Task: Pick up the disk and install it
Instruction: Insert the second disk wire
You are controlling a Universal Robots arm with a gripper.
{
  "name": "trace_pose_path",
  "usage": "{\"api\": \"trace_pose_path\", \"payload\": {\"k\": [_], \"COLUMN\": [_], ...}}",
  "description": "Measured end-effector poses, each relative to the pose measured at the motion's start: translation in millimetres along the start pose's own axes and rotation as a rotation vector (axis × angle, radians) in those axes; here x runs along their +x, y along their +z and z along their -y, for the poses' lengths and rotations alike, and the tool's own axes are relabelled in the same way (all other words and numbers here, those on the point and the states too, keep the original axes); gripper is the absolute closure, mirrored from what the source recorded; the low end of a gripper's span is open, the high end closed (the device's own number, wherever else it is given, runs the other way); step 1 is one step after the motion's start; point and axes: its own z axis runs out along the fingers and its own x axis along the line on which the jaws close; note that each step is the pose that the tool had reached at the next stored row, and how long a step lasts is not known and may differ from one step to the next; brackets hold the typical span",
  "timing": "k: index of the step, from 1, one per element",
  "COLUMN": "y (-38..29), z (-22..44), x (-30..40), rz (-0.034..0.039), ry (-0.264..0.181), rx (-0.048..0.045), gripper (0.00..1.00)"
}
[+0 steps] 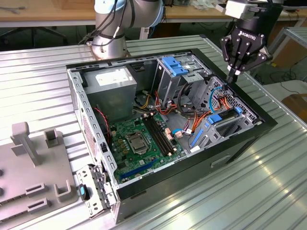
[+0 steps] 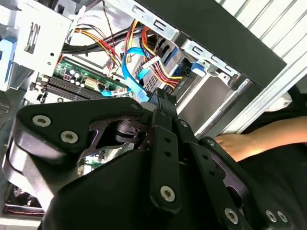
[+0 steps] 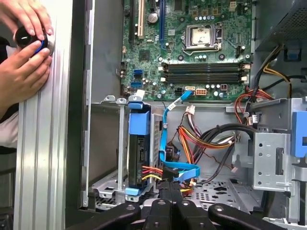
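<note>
Already slotted: flat blue-railed disk [image 3: 139,153]

Open computer case [image 1: 81,96] on ribbed table [image 1: 230,191] — gripper [image 1: 233,73] above its drive bay, jaws closed together.

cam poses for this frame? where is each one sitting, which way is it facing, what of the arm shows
Exterior view: off the arm, above the table, looking down into the open PC case; arm base and gripper show.
First wrist view: on the arm, looking past the gripper at the disk in its bay and the motherboard; a person's hands at the table edge.
Second wrist view: close behind the gripper, facing the cables.
Shared: blue data cable.
</note>
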Motion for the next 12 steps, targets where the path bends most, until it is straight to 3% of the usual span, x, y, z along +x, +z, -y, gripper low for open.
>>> {"api": "trace_pose_path", "payload": {"k": [3,6,7,8,9,10,12], "y": [0.8,0.7,0.4,-0.2,-0.4,-0.2,-0.2], "z": [-0.7,-9.0,-9.7,-9.5,-9.5,-9.4,-9.5], "x": [-0.5,-6.6,-13.2,-17.0,-18.1,-18.5,-18.5], "rz": [-0.0023,-0.0050,-0.0141,-0.0374,-0.0664,-0.0809,-0.0850], "ry": [-0.056,-0.057,-0.057,-0.057,-0.056,-0.054,-0.049], "rx": [0.0126,0.0135,0.0130,0.0115,0.0112,0.0109,0.0096], "gripper": [0.89,0.89,0.89,0.89,0.89,0.89,0.89]}}
